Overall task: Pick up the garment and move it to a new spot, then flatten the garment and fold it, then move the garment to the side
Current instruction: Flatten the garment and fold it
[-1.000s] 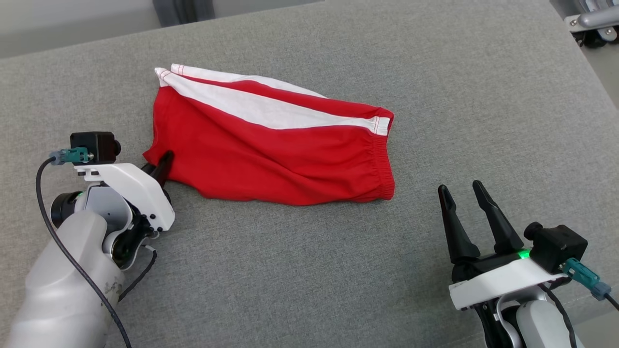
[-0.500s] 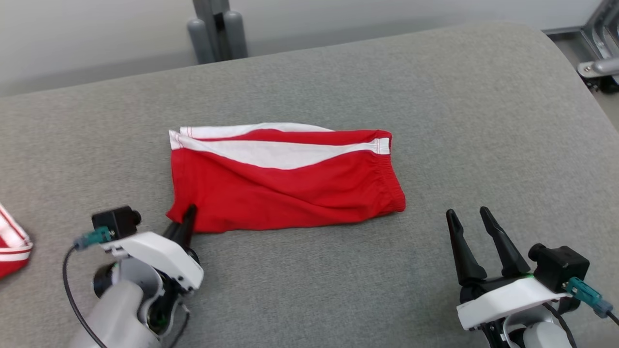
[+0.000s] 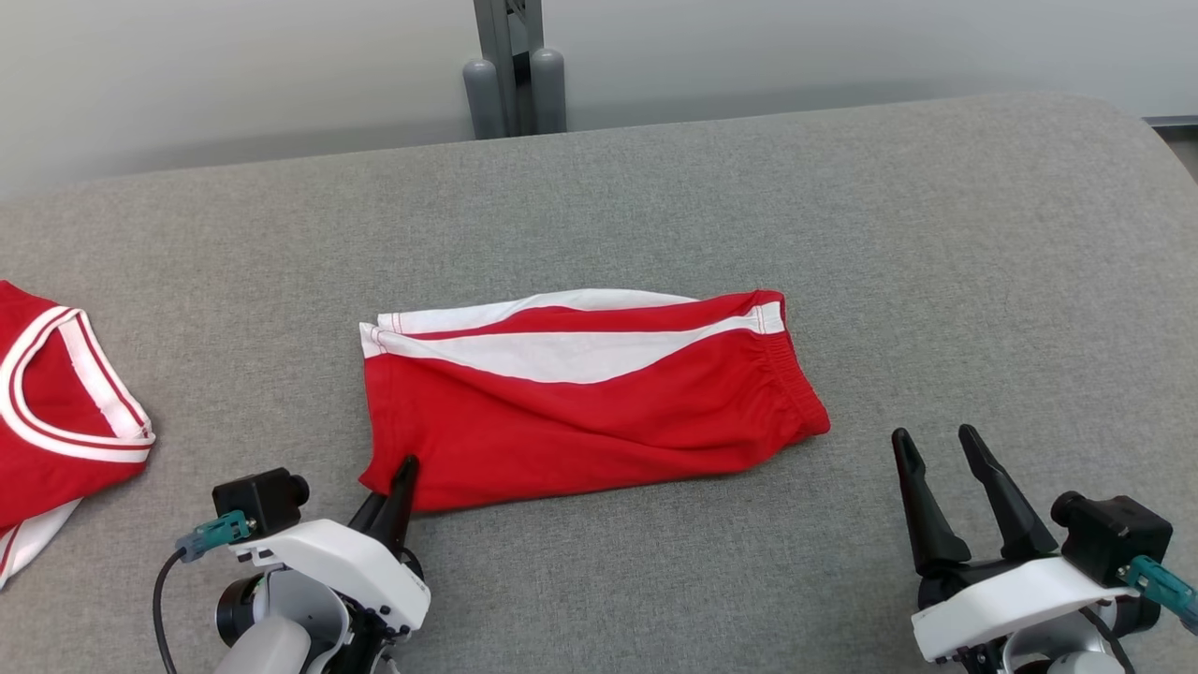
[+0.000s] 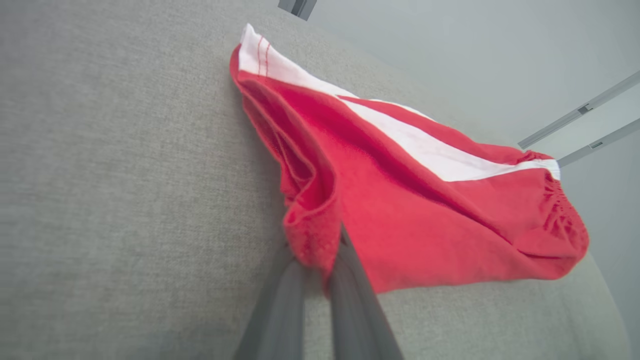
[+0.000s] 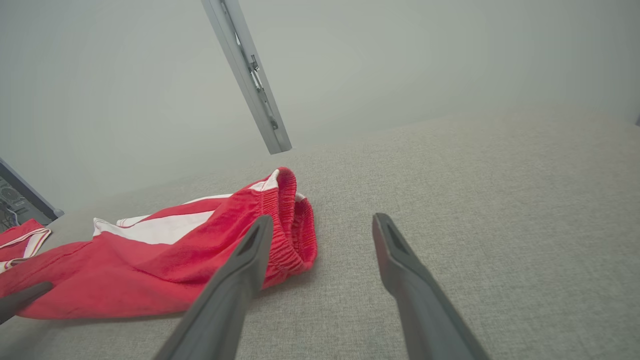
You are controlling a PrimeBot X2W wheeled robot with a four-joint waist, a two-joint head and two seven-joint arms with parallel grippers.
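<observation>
Swinging round, the head camera has shifted the whole picture since a second ago and brought a second red-and-white shirt (image 3: 56,421) in at the far left. The left gripper (image 3: 404,468) stays clamped on the same near-left corner of the shorts (image 3: 599,412).

The grey padded surface (image 3: 842,234) carries the folded red shorts at its middle, white stripes on the far side and waistband to the right. The right gripper (image 3: 934,433) hovers near that waistband, spread wide and holding nothing.

The shorts look light, soft and limp, so pulled by one corner they will likely drag and bunch. The hem corner and the thicker elastic waistband seem the surest holds.

The left wrist view shows the pinched corner puckered and lifted into a fold, which the head view hides. The right wrist view shows the gathered waistband just beside one finger, untouched.
</observation>
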